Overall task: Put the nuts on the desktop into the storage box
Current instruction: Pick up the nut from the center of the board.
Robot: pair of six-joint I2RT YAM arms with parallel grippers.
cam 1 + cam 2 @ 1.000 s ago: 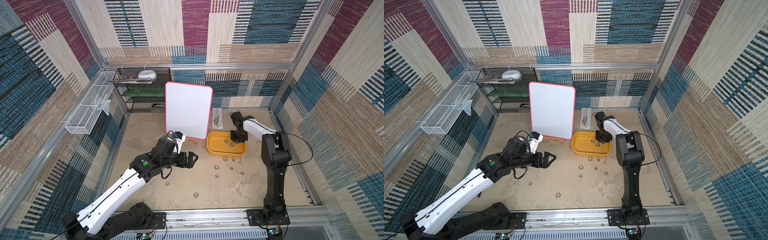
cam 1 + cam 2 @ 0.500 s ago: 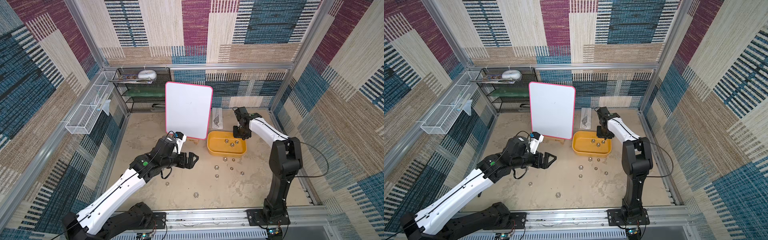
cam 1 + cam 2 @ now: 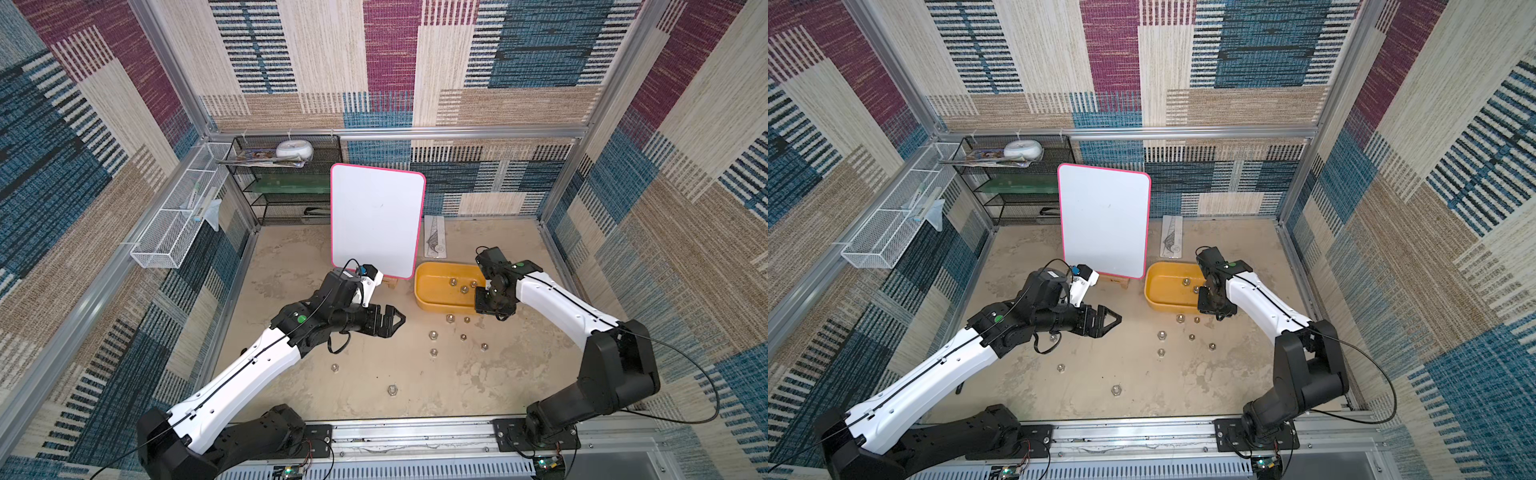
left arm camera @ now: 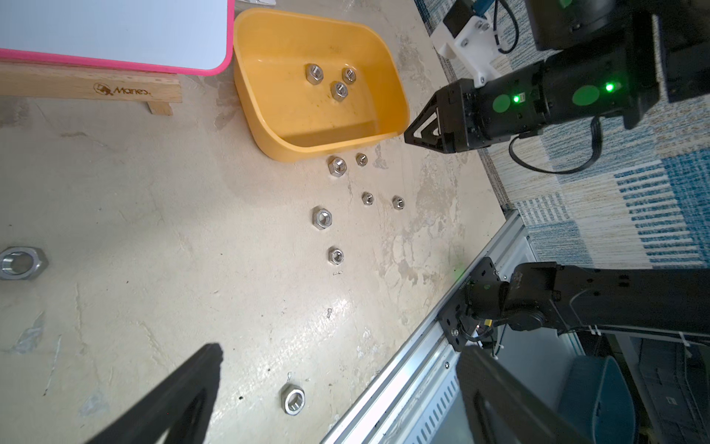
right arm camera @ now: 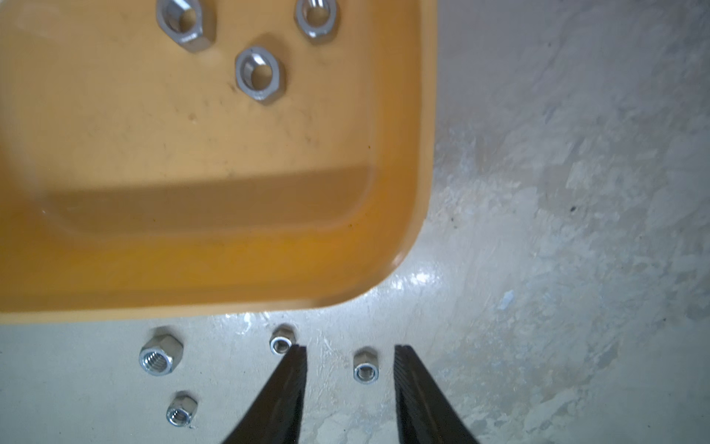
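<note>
1. I find the storage box [image 3: 434,293] on the desktop [image 3: 291,270], right of frame centre in both top views. Its left end sits just beside the lower right corner of the standing whiteboard [image 3: 376,220].

2. 3 nuts [image 4: 339,90] lie close together on the box floor, toward its right end in a top view.

3. I count 9 more on the desktop. 2 of them [image 3: 449,318] sit just below the box's lower wall, and 4 [image 3: 433,334] spread out below those. 2 lie apart at lower centre-left, near the left arm. 1 [image 3: 392,390] lies lower again, toward the front rail.

4. The right gripper [image 5: 349,349] points down at the lower right corner of the box in both top views. Its fingers [image 5: 292,384] stand partly apart and hold nothing. In the right wrist view, 1 small nut [image 5: 365,370] on the desktop shows in the gap between them. Another [image 5: 282,340] lies just beside 1 fingertip. I cannot confirm contact with either.

5. The left gripper [image 3: 394,322] hangs at frame centre, left of the box and well apart from it, and points right. Its jaws are spread wide and empty.
</note>
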